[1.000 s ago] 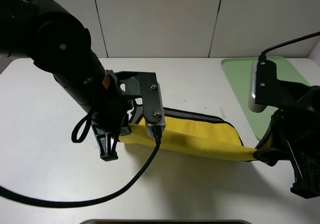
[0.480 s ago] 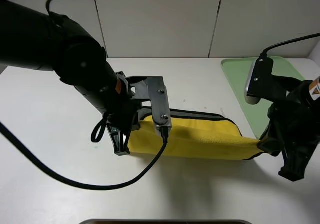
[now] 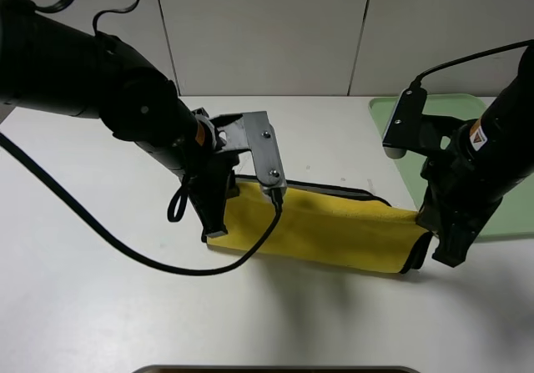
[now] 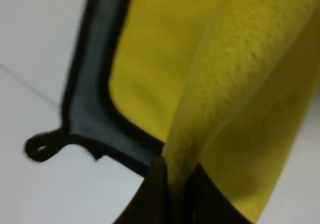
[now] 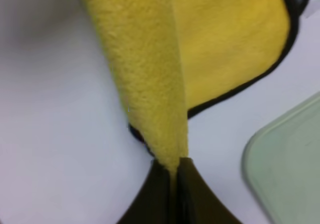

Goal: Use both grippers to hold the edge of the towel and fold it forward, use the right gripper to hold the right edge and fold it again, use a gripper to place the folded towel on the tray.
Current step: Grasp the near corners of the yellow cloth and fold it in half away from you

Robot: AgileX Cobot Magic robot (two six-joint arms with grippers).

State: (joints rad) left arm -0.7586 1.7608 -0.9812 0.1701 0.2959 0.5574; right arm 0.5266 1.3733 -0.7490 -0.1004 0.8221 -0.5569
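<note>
On white table [image 3: 92, 306], L fingers [image 4: 150, 204], R fingers [image 5: 150, 201] tight on towel [image 3: 334, 235] ends; tray [image 3: 459, 106] beside R.

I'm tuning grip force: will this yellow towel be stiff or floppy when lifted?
Probably floppy: the towel drapes between the left hand and right hand. Likely light: two small pinches lift it. Plush pile probably resists slipping.

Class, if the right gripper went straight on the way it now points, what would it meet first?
The towel it grips. Beyond that fold, probably the table, though depth is unclear.
</note>
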